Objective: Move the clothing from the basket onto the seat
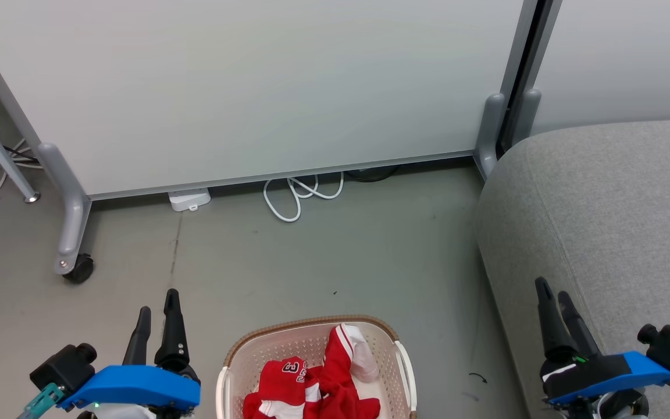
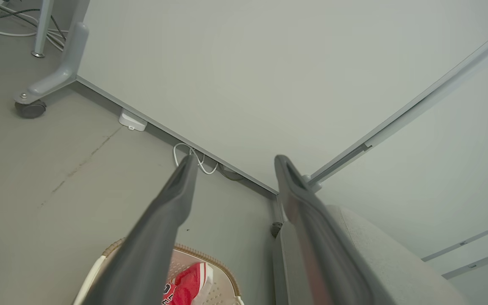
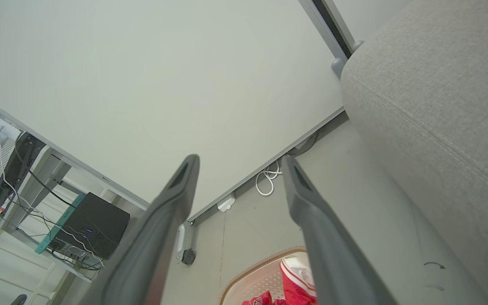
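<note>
The cream basket (image 1: 253, 349) with a brown rim sits on the floor at the bottom centre of the head view. Red clothing (image 1: 323, 381) with white trim and white lettering lies bunched inside it, also glimpsed as clothing (image 2: 189, 281) and clothing (image 3: 290, 284) in the wrist views. The light-grey seat (image 1: 614, 221) fills the right side. My left gripper (image 1: 157, 302) stands open left of the basket, nothing between its fingers. My right gripper (image 1: 555, 294) stands open over the seat's front edge, empty too.
A white partition panel (image 1: 265, 87) on grey wheeled feet (image 1: 73, 265) stands behind the basket. A coiled white cable (image 1: 300, 195) and a small white box (image 1: 189, 199) lie at its base. Bare grey floor stretches between partition, basket and seat.
</note>
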Robot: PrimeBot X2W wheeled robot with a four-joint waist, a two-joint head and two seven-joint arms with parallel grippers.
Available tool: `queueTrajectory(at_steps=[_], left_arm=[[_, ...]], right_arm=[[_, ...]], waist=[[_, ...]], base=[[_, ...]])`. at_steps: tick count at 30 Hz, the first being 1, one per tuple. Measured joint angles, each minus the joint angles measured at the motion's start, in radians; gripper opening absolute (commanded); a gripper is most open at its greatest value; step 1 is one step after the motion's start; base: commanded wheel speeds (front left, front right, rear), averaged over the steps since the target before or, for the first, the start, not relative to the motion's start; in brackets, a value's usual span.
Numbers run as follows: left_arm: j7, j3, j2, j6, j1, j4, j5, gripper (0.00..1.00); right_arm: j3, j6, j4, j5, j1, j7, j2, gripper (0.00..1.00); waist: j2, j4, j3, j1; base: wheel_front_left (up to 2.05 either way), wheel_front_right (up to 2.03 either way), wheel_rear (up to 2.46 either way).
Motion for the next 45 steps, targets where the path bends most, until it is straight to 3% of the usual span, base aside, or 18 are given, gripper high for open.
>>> queueTrajectory(at_steps=[22,45], left_arm=[[-0.062,-0.053,0.016,0.019,-0.002,0.018,0.262,1.00],[-0.116,-0.063,0.017,0.029,-0.002,0.032,0.436,1.00]], right_arm=[[0.020,0.001,0.007,-0.273,-0.020,-0.061,-0.001,1.00],[0.032,0.001,0.012,-0.493,-0.020,-0.084,-0.002,1.00]], waist=[[0.0000,0.004,0.000,0.0000],[0.0000,0.007,-0.001,-0.0003]], base=[[0.00,0.00,0.00],[0.00,0.00,0.00]])
